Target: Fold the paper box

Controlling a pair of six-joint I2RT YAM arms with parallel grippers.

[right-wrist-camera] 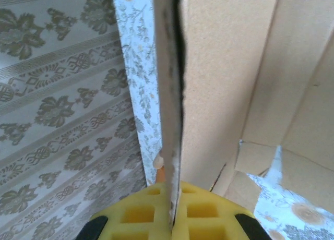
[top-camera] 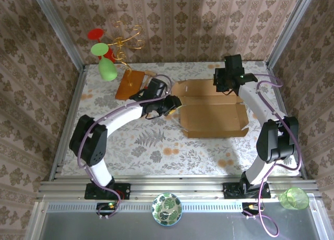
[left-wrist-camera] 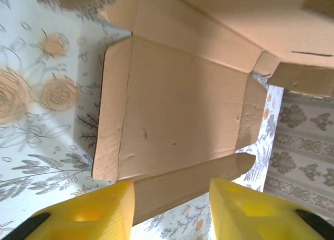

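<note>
The paper box [top-camera: 211,117] lies opened out mid-table: a brown cardboard tray with low side flaps and a lid panel at the far side. My left gripper [top-camera: 171,103] is at the box's left end. In the left wrist view its yellow fingers [left-wrist-camera: 117,203] stand apart and open [left-wrist-camera: 171,190]; a narrow side flap of the paper box [left-wrist-camera: 177,104] runs between them, with table showing by the right finger. My right gripper [top-camera: 228,86] is at the far panel. In the right wrist view it is shut [right-wrist-camera: 172,190] on the edge of an upright panel of the paper box [right-wrist-camera: 224,68].
An orange-brown wooden board [top-camera: 129,83] lies at the far left, beside a green glass [top-camera: 107,69], a red one [top-camera: 96,35] and a gold wire stand [top-camera: 128,42]. A patterned bowl [top-camera: 167,208] and a green cup [top-camera: 294,198] sit on the front rail. Walls close three sides.
</note>
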